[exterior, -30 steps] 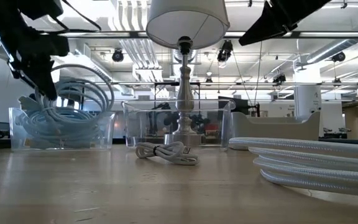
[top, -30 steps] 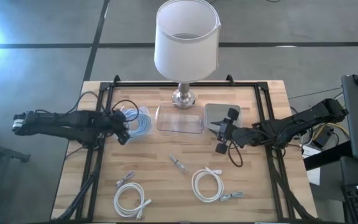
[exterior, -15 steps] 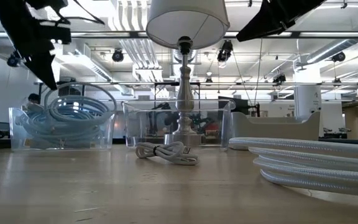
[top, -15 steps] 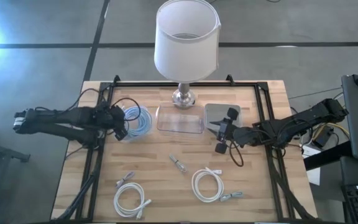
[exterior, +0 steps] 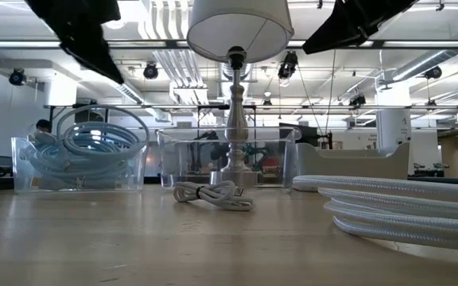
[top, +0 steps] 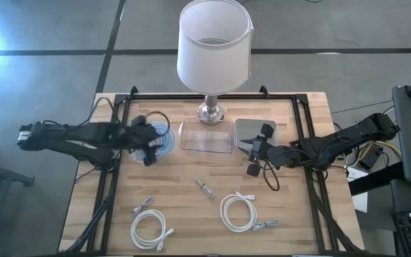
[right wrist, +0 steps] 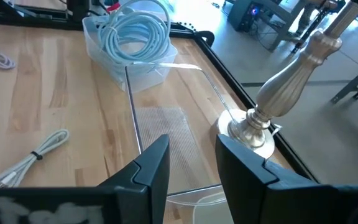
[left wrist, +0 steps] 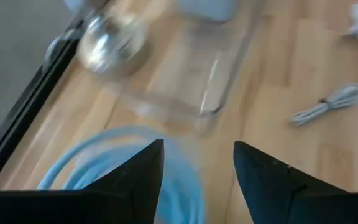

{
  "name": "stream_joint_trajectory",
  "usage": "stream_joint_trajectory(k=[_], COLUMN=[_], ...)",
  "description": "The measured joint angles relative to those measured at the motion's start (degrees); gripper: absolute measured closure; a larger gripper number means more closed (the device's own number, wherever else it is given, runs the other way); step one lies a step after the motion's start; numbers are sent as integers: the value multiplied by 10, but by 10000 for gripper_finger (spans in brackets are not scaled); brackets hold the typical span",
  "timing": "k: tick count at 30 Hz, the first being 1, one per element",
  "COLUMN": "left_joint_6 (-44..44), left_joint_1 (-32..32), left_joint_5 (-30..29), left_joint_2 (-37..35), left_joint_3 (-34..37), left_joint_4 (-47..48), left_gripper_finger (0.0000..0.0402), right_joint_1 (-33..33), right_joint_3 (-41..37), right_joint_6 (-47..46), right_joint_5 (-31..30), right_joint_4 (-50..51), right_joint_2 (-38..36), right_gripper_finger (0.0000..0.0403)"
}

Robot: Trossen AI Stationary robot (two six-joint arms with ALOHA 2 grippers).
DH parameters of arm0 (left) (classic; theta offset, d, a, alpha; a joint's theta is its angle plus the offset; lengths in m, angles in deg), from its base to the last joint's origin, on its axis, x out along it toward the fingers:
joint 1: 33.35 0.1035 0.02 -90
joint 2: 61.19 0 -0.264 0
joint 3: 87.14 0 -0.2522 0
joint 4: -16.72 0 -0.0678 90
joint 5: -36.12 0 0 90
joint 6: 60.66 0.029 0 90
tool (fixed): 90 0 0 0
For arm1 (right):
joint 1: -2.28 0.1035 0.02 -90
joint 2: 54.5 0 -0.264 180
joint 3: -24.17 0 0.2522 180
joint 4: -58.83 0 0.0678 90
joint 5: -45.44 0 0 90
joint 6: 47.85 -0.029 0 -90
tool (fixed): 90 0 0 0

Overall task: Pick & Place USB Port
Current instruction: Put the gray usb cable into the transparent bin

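Hovering over the clear left bin (top: 154, 140), the left gripper (top: 147, 142) sits above the coil of light-blue cable (top: 160, 140) inside it; fingers parted with a clear gap, nothing between them in the left wrist view. Low view: that arm's dark body hangs above the bin, clear of the cable loops (exterior: 94, 147).

Right gripper (top: 257, 151) waits at the near edge of the grey tray (top: 252, 130), fingers narrowly apart, empty.

Small bundled USB cable (top: 205, 188) lies on the bare wood at table centre, in front of the empty clear middle bin (top: 206, 137); same bundle in low view (exterior: 213, 194), in front of the lamp (top: 213, 50) base. Two white cable coils (top: 238, 212) (top: 150, 227) lie nearer the front edge of the table (top: 191, 235), well apart from both grippers.
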Motion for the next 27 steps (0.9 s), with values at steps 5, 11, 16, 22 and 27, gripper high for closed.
stream_joint_trajectory(k=[5,11,16,22,27], left_joint_6=[84,117,142,170,188], left_joint_1=[-28,-51,-59,-59,-59], left_joint_5=[22,71,161,194,198], left_joint_2=[73,175,256,338,401], left_joint_3=[14,15,14,14,14], left_joint_4=[-97,-181,-281,-358,-398], left_gripper_finger=[204,204,204,204,204], right_joint_1=[0,0,0,0,0], right_joint_3=[-1,-1,-1,-1,-4], right_joint_6=[-30,-37,-35,-34,-34], right_joint_5=[0,0,0,0,-1], right_joint_4=[4,6,6,9,10], right_joint_2=[0,0,0,0,0], right_gripper_finger=[280,280,280,280,280])
